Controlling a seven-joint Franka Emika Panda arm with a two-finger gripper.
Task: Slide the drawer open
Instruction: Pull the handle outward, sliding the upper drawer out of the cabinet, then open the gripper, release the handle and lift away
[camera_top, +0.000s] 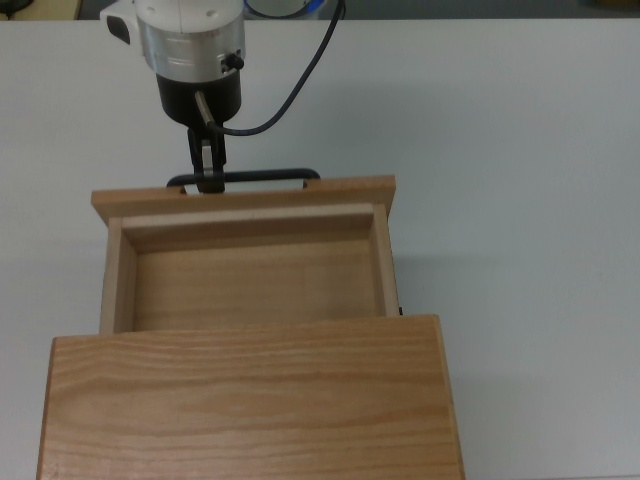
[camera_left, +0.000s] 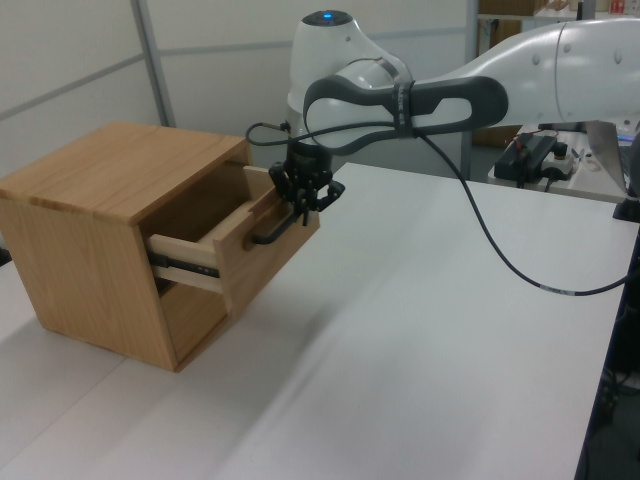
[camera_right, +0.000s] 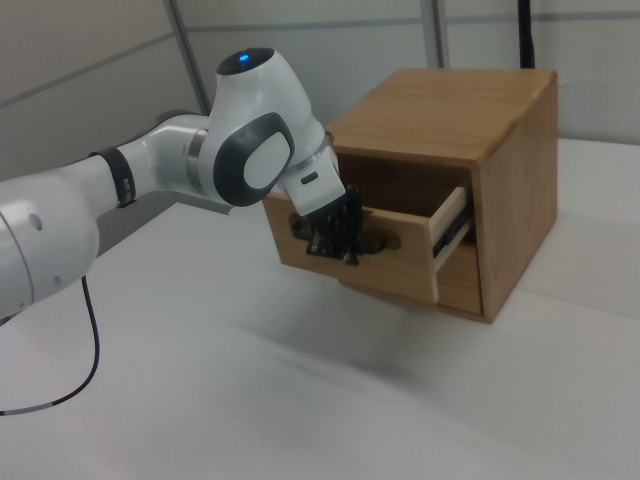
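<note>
- Drawer (camera_top: 250, 270): pulled well out of the cabinet (camera_top: 250, 400), its open cavity visible from above in the top view. Interior shows bare wood only.
- Drawer position: in the top view it projects from the cabinet toward 12 o'clock; in the left view (camera_left: 255, 230) it projects toward 3 o'clock; in the right view (camera_right: 390, 250) toward 7 to 8 o'clock.
- Front panel (camera_top: 243, 196): upright, well apart from the cabinet body. It stands wider than the drawer box in the top view.
- Handle (camera_top: 262, 177): thin black bar on the outer face of the front panel, at 12 o'clock of the drawer in the top view.
- End effector (camera_top: 207, 181): closed narrow on the handle, gripping near the bar's end on the top view's left. In the left view (camera_left: 303, 205) and the right view (camera_right: 335, 243) it sits against the panel face at the handle.
- Arm (camera_left: 420, 90): white, with a black cable (camera_left: 500, 250) hanging from it; it reaches in from the left view's right and the right view's left.
- Slide rail (camera_left: 185, 265): dark rail exposed along the drawer side in the left view, between drawer and cabinet opening.
- Cabinet: stands on the white surface (camera_top: 520, 200), at 6 o'clock in the top view. A lower panel shows beneath the open drawer in the left view.
</note>
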